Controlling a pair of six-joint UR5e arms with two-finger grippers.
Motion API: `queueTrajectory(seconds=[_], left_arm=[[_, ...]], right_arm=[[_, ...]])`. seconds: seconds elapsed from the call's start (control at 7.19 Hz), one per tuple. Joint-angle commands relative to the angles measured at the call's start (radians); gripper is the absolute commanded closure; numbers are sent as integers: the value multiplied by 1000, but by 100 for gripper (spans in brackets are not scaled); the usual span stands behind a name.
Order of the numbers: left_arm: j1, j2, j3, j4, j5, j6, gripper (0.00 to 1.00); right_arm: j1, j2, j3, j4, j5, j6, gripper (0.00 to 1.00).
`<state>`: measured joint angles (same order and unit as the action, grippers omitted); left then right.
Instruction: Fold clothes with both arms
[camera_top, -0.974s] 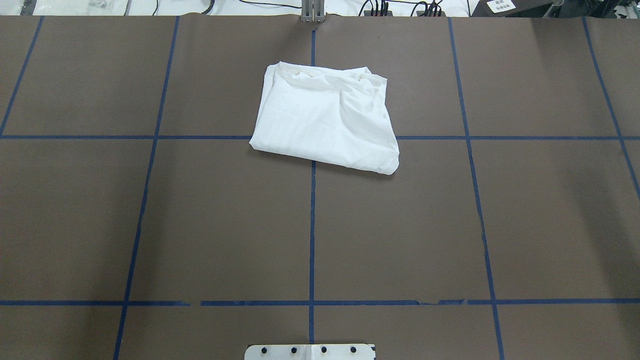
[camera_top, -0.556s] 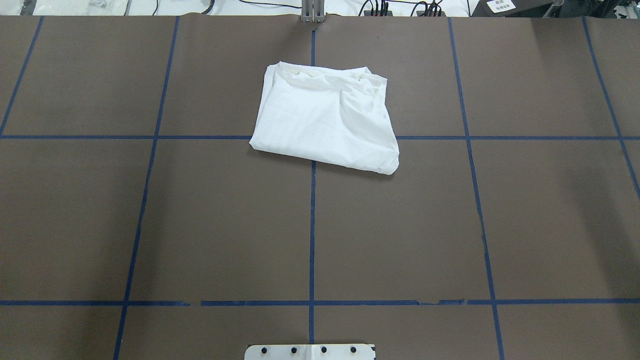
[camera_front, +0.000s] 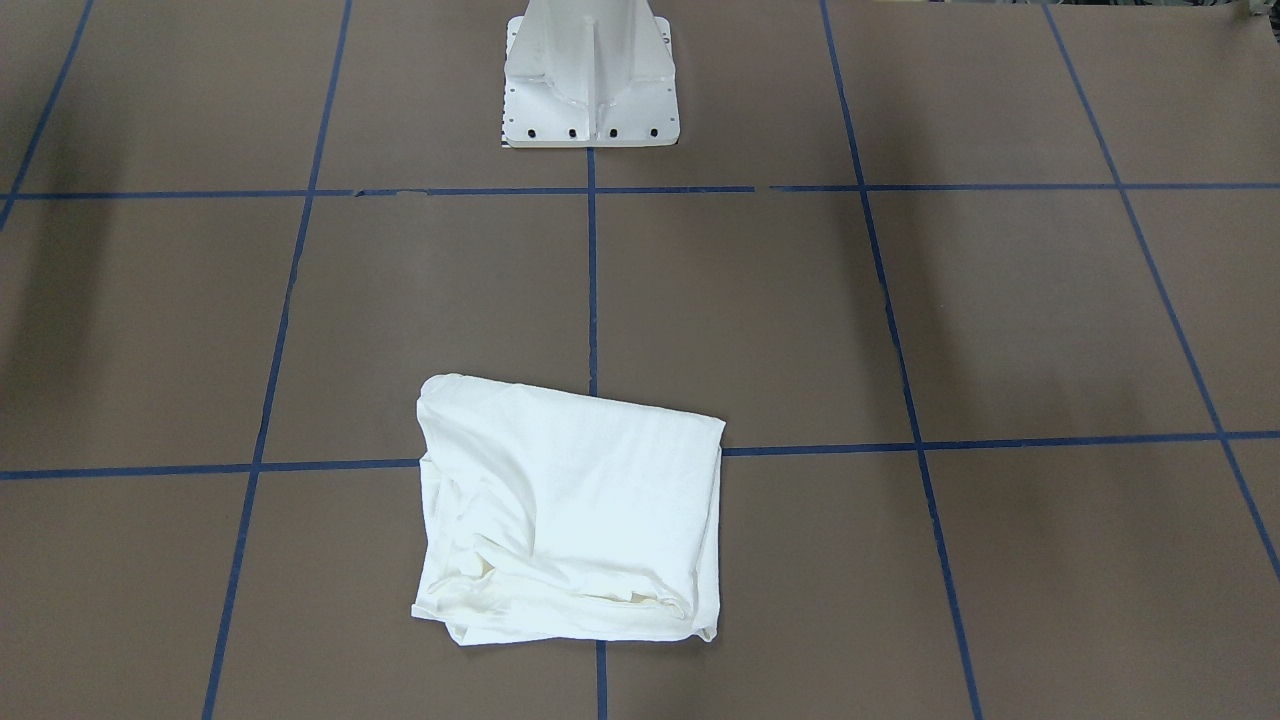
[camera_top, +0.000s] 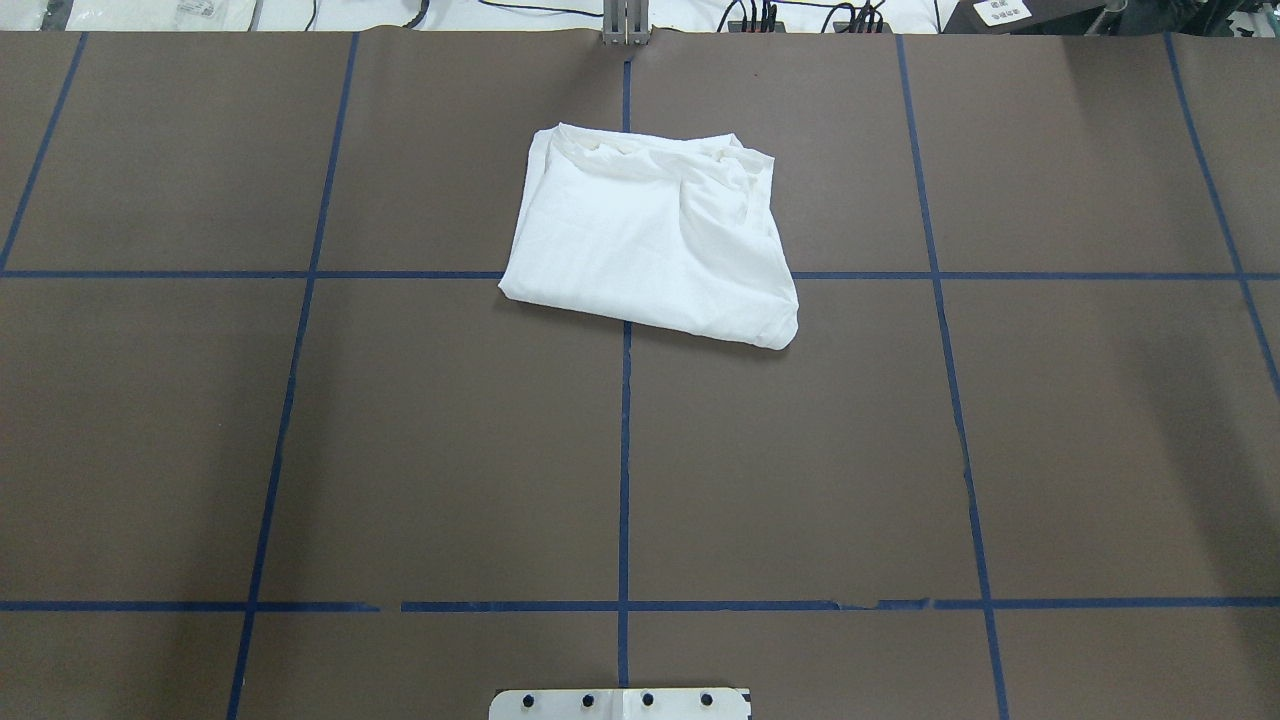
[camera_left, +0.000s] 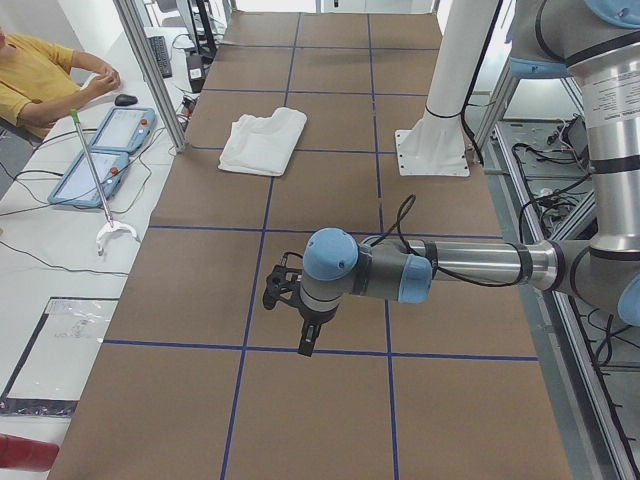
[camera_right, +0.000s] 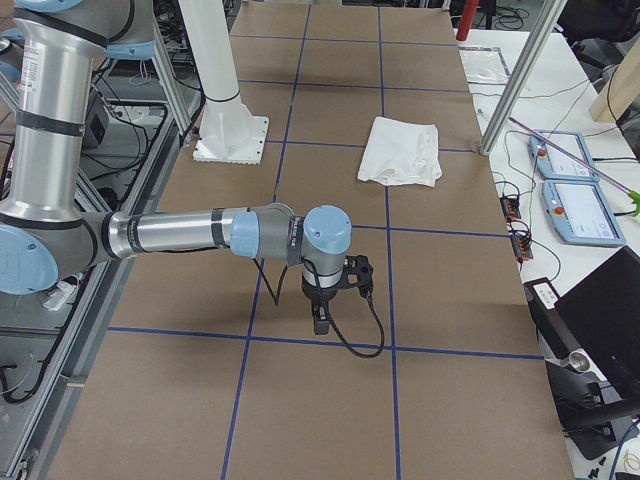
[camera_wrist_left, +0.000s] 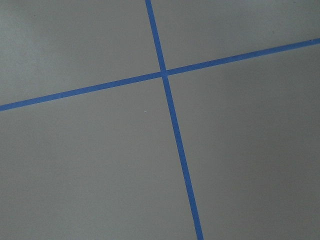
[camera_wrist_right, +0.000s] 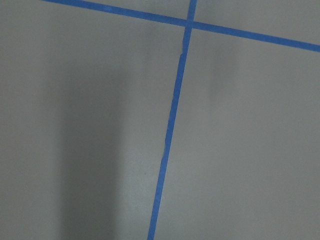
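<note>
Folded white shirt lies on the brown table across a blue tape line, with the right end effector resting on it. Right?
No: the right end effector hangs over the table, well apart from the shirt, as the exterior right view shows. The rest holds.

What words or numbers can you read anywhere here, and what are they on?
No text here is clear enough to quote.
White label, at the top right of the overhead view: black print, too small to read.
Sticker on the left arm: lines of lettering, too blurred to read.
White T-shirt: folded, with no print showing in any view.
</note>
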<state>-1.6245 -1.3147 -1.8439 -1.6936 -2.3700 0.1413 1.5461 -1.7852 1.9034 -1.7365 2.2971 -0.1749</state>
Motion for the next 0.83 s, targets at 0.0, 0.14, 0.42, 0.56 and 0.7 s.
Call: queueTrajectory(seconds=[0.0,0.14,0.42,0.56,0.7], left_arm=[[0,8,2,0,0,0,0],[0,9,5,0,0,0,0],[0,12,9,0,0,0,0],[0,12,9,0,0,0,0],[1,11,9,-1,0,0,0]], right_arm=[[5,1,6,0,-1,0,0],[5,1,6,0,1,2,0],[6,0,6,0,1,2,0],[6,0,6,0,1,2,0],[6,0,2,-1,1,2,0]])
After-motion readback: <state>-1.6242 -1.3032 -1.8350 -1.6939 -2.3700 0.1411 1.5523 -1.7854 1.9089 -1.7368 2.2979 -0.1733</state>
